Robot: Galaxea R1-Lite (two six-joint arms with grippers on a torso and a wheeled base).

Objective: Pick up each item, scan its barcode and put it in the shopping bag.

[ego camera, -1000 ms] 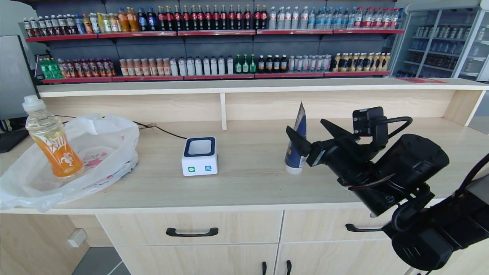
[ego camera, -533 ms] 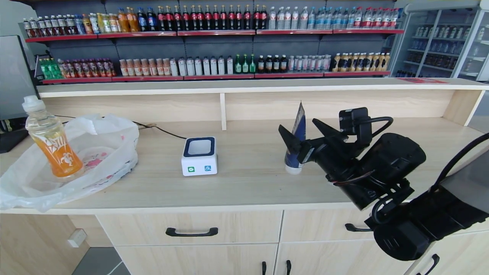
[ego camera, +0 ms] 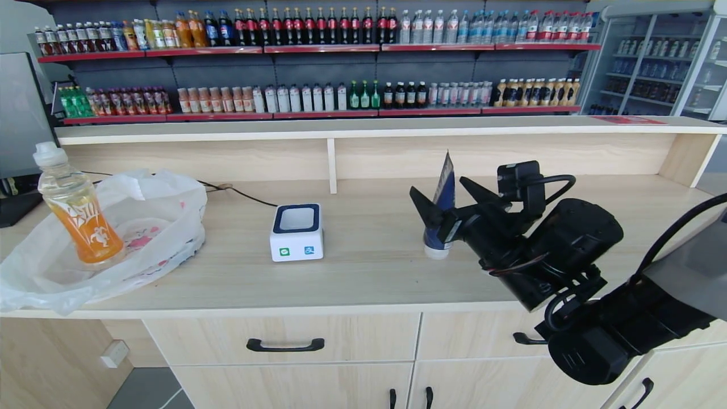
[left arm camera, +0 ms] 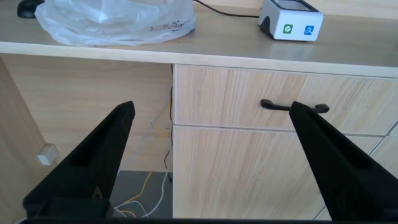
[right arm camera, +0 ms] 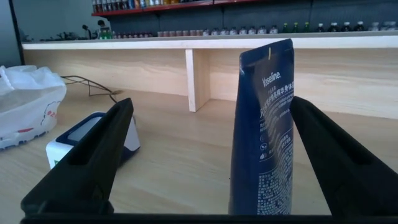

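- Since a second ago the right gripper (ego camera: 436, 187) has slid toward the robot's left, farther over the surface (ego camera: 369, 278), closing in on the tube (ego camera: 446, 173); the tube, scanner (ego camera: 297, 232), shopping bag (ego camera: 170, 196) and bottle (ego camera: 76, 204) have kept their places
- The right fingers (right arm camera: 93, 162) are spread wide and grasp nothing, and the tube stands between them
- The tube is dark blue, upright on its white cap on the right half of the surface, well apart from the scanner
- On the head view one finger crosses in front of the tube's lower part, so I cannot judge the spacing there
- The right wrist view tells me more: one finger is well clear of the tube, the other sits just beside its edge, and I cannot tell whether that one touches
- The scanner is a white box with a dark-rimmed top near the middle of the surface, with a black cable (ego camera: 238, 193) running off behind the shopping bag
- The shopping bag lies open at the left end of the surface, with the orange drink bottle standing upright in it
- I have the left gripper (left arm camera: 211, 106) held low before the cabinet front (left arm camera: 236, 93), its fingers released and wide with nothing between them
- The left wrist view gives me the drawer handle (left arm camera: 293, 106) straight on, with the shopping bag and scanner seen from lower down
- Shelves (ego camera: 318, 49) of bottled drinks line the wall behind
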